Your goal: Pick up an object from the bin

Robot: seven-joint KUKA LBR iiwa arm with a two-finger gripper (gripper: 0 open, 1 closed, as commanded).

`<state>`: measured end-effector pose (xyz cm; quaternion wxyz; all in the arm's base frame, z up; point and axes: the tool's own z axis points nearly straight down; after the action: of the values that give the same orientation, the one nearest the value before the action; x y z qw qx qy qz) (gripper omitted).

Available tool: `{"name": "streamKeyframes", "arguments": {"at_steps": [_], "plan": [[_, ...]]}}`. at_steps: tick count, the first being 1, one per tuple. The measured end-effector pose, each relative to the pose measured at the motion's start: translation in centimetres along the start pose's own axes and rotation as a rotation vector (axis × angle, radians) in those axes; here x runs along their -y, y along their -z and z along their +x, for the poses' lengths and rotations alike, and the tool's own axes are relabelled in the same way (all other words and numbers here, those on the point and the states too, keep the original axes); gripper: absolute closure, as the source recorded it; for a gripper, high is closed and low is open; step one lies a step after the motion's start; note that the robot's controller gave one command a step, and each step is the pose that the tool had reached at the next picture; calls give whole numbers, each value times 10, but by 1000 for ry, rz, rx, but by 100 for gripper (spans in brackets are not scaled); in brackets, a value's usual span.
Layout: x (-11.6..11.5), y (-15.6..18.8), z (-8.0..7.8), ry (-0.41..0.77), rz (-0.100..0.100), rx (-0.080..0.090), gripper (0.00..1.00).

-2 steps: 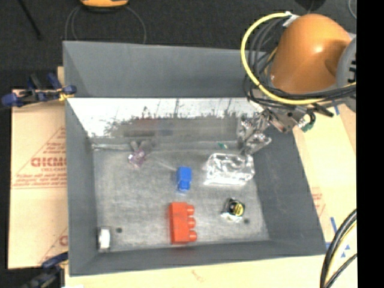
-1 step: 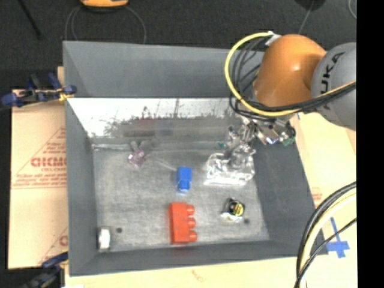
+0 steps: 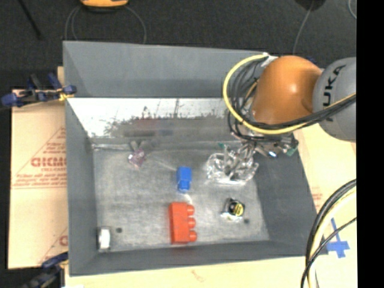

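Camera view: grey metal bin [image 3: 81,191] seen from above, with the arm [image 3: 287,90] coming in from 3 o'clock, its orange cover and looped cables over the bin's 2 o'clock corner. The gripper [image 3: 243,162] is down low at about 2 o'clock on the bin floor, close to the back wall. It sits right over the 3 o'clock edge of a clear crinkly plastic thing [image 3: 217,165], which lies at 2 o'clock on the floor and spreads toward 9 o'clock from the gripper. Gripper and clear thing overlap here, and whether they touch is unclear. How far the gripper is open: cannot tell, because it blends in with the shiny plastic. Whether it has hold of anything: cannot tell either.

Other things lie loose and well apart:
- small blue block [image 3: 184,178], near the floor centre, at 9 o'clock from the clear thing
- red studded brick [image 3: 182,222], at 6 o'clock, just below the blue block, studs facing 3 o'clock
- small black and yellow thing [image 3: 234,209], at 4 o'clock, at 6 o'clock from the gripper
- small white thing [image 3: 104,239], in the 8 o'clock corner
- pale purplish see-through thing [image 3: 137,158], at 10 o'clock near the back wall
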<state>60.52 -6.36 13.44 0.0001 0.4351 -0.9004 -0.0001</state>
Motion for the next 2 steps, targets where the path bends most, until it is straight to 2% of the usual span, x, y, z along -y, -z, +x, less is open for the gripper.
{"name": "streamKeyframes", "arguments": {"at_steps": [1, 2], "plan": [[-1, 111, -7, 25, 12, 7, 100], [-4, 12, -7, 109, -5, 1, 100]]}}
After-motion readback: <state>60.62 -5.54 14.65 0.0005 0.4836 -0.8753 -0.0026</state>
